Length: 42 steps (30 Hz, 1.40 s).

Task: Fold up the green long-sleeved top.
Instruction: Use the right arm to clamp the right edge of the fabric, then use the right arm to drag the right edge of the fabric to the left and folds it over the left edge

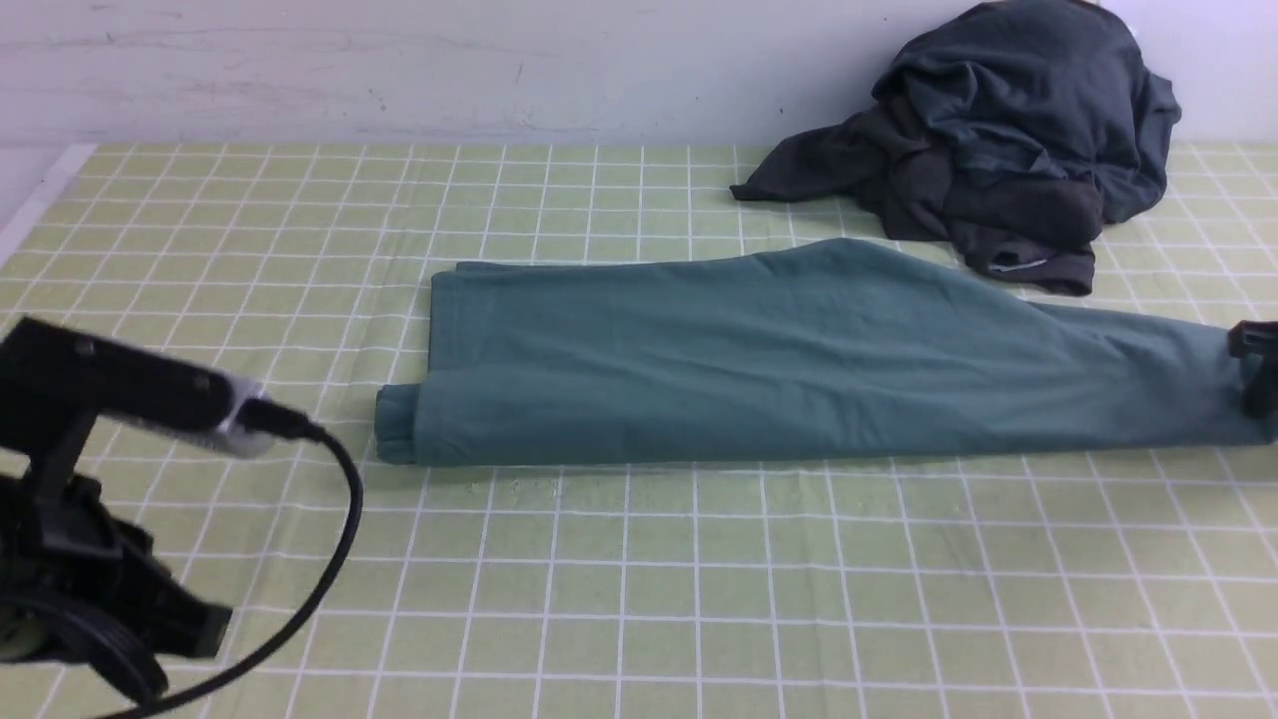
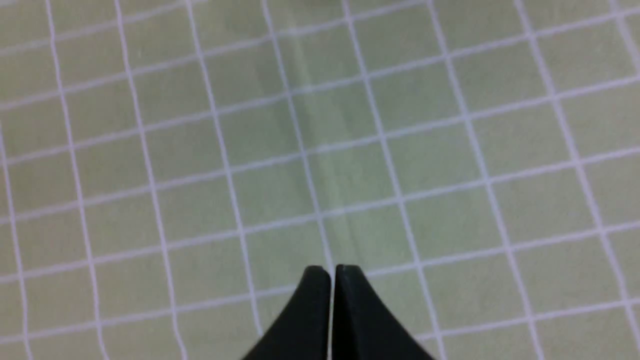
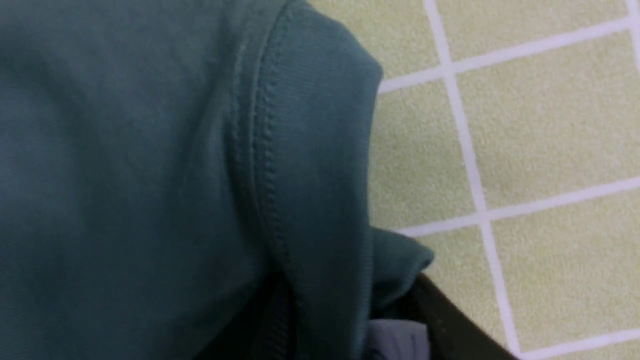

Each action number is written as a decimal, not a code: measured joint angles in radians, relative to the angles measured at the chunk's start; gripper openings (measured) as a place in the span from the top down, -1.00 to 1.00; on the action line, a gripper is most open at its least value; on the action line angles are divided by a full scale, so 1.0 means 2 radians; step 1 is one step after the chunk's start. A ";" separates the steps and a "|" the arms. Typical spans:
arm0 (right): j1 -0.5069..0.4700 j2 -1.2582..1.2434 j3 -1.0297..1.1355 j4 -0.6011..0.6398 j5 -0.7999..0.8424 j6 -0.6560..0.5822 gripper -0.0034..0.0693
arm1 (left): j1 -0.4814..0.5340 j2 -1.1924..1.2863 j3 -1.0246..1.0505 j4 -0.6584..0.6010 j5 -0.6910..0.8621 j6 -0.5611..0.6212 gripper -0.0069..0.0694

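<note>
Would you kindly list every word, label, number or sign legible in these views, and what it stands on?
None can be read.
green top: pale patch beside its hem, right wrist view, blurred, no letters legible.
dark garment: pale strip at its near edge, too small to read.
checked cloth: white grid lines only.

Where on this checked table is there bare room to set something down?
Bare: the wide near strip of yellow-green checked tablecloth before the folded teal-green knit top, and the far-left stretch behind it. Crowded: far right, where the crumpled charcoal garment lies close behind the top; near-left, the left arm.
</note>
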 joint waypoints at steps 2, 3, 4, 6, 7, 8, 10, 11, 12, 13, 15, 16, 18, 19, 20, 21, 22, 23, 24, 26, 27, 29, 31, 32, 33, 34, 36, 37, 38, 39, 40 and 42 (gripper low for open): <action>-0.001 -0.004 0.000 -0.003 0.003 -0.017 0.61 | 0.000 -0.001 0.019 0.014 0.024 -0.026 0.83; -0.003 -0.010 0.000 -0.010 0.009 -0.026 0.75 | 0.000 -0.004 0.029 0.021 0.034 -0.038 0.83; -0.003 -0.011 0.000 -0.012 0.010 -0.025 0.76 | 0.000 -0.005 0.030 0.021 0.035 -0.040 0.83; -0.005 -0.042 0.002 -0.038 0.015 -0.033 0.82 | 0.000 -0.024 0.050 0.032 0.033 -0.064 0.83; -0.005 -0.051 0.002 -0.044 0.015 -0.034 0.82 | 0.000 -0.030 0.053 0.033 0.030 -0.069 0.83; -0.006 -0.074 0.002 -0.045 0.014 -0.038 0.82 | 0.000 -0.044 0.055 0.033 0.016 -0.077 0.83; -0.002 -0.107 0.002 -0.034 0.010 -0.053 0.82 | 0.000 -0.065 0.056 0.033 -0.010 -0.087 0.83; 0.005 -0.128 0.002 -0.021 0.006 -0.068 0.82 | 0.000 -0.074 0.056 0.034 -0.028 -0.091 0.83; 0.014 -0.147 0.001 -0.008 0.000 -0.080 0.82 | 0.000 -0.084 0.056 0.035 -0.045 -0.094 0.83; 0.034 -0.167 -0.003 0.015 -0.004 -0.096 0.82 | 0.000 -0.094 0.056 0.035 -0.058 -0.099 0.83; 0.066 -0.182 -0.011 0.040 -0.009 -0.105 0.83 | 0.000 -0.102 0.056 0.035 -0.068 -0.102 0.83; 0.099 -0.191 -0.021 0.069 -0.012 -0.111 0.83 | 0.000 -0.107 0.056 0.035 -0.070 -0.102 0.83; 0.166 -0.195 -0.043 0.111 -0.022 -0.115 0.83 | 0.000 -0.110 0.056 0.035 -0.070 -0.103 0.83; 0.199 -0.191 -0.050 0.126 -0.026 -0.116 0.83 | 0.000 -0.110 0.056 0.035 -0.070 -0.103 0.83; 0.232 -0.185 -0.056 0.138 -0.032 -0.116 0.83 | 0.000 -0.110 0.056 0.033 -0.070 -0.103 0.83; 0.245 -0.184 -0.057 0.142 -0.033 -0.116 0.83 | 0.000 -0.110 0.056 0.031 -0.070 -0.103 0.83; 0.270 -0.174 -0.063 0.147 -0.040 -0.116 0.83 | 0.000 -0.110 0.056 0.028 -0.070 -0.103 0.83; 0.323 -0.153 -0.070 0.155 -0.059 -0.117 0.83 | 0.000 -0.110 0.056 0.023 -0.070 -0.103 0.83; 0.339 -0.140 -0.074 0.156 -0.068 -0.118 0.83 | 0.000 -0.110 0.056 0.021 -0.070 -0.103 0.83; 0.385 -0.103 -0.087 0.156 -0.085 -0.118 0.83 | 0.000 -0.110 0.056 0.019 -0.069 -0.103 0.83; 0.404 -0.080 -0.097 0.156 -0.095 -0.118 0.83 | 0.000 -0.110 0.056 0.019 -0.069 -0.103 0.83; 0.432 -0.035 -0.124 0.157 -0.111 -0.115 0.82 | 0.000 -0.110 0.056 0.018 -0.069 -0.103 0.83; 0.454 0.013 -0.164 0.157 -0.117 -0.112 0.77 | 0.000 -0.110 0.056 0.018 -0.069 -0.103 0.83; 0.465 0.035 -0.186 0.157 -0.115 -0.112 0.72 | 0.000 -0.110 0.056 0.018 -0.069 -0.103 0.83; 0.472 0.054 -0.209 0.157 -0.109 -0.112 0.64 | 0.000 -0.110 0.056 0.018 -0.069 -0.103 0.83; 0.477 0.066 -0.227 0.157 -0.103 -0.112 0.56 | 0.000 -0.110 0.056 0.018 -0.069 -0.103 0.83; 0.482 0.083 -0.258 0.152 -0.088 -0.111 0.39 | 0.000 -0.110 0.056 0.018 -0.068 -0.102 0.83; 0.485 0.093 -0.285 0.146 -0.074 -0.111 0.22 | 0.000 -0.113 0.056 0.016 -0.065 -0.102 0.83; 0.486 0.096 -0.303 0.138 -0.059 -0.110 0.09 | 0.000 -0.119 0.056 0.016 -0.061 -0.102 0.83; 0.486 0.097 -0.313 0.131 -0.049 -0.108 0.00 | 0.000 -0.128 0.057 0.016 -0.059 -0.100 0.83; 0.486 0.097 -0.315 0.128 -0.047 -0.107 -0.01 | 0.000 -0.130 0.057 0.016 -0.059 -0.099 0.83; 0.485 0.093 -0.327 0.115 -0.025 -0.094 -0.08 | 0.000 -0.174 0.063 0.016 -0.074 -0.084 0.83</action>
